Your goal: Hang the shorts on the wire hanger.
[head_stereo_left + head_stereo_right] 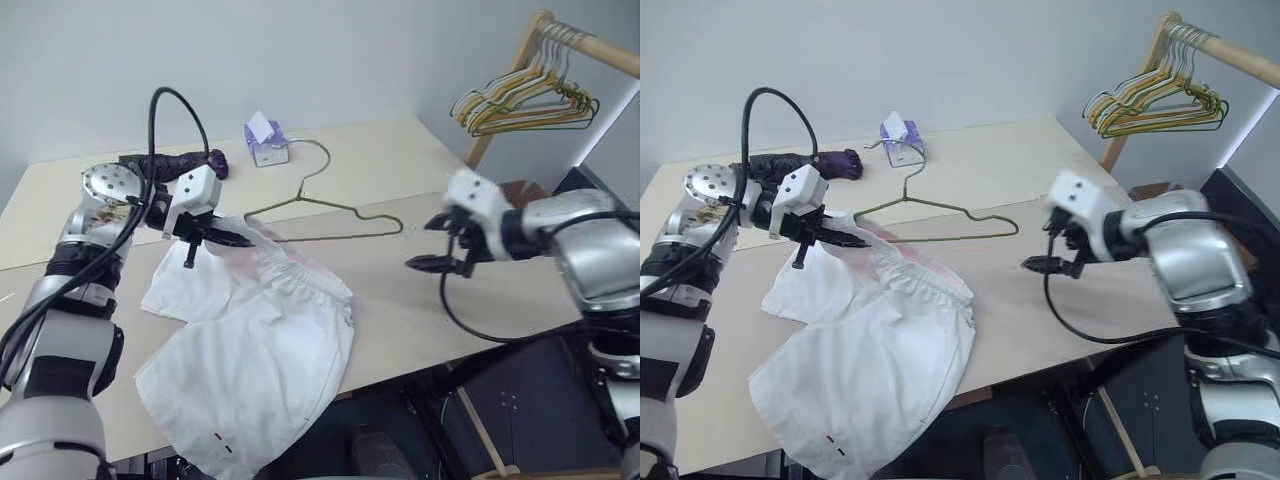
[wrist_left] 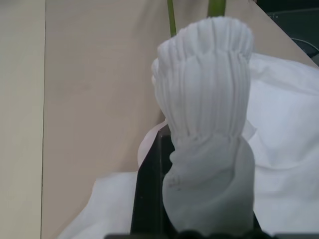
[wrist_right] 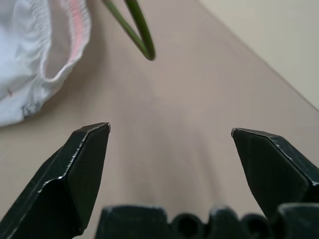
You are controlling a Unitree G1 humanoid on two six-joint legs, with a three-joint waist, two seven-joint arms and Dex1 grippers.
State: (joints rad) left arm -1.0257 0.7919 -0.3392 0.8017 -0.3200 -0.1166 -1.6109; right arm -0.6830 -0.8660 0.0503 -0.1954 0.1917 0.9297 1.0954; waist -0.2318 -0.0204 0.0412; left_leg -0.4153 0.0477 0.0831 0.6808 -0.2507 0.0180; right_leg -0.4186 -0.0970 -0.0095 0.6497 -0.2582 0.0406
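Two grippers: left gripper (image 1: 205, 236) clamps shorts (image 1: 255, 350) at gathered waistband; rest sags limp below it on table (image 1: 400, 170). Right gripper (image 3: 169, 134) gapes, empty; wire hanger (image 1: 330, 215) just beyond. Cloth light, floppy; best hold is elastic band.

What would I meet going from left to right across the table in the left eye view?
Left gripper pinching the shorts → wire hanger → open right gripper → bunched hangers on the rack.

wire hanger (image 2: 171, 15) cut off
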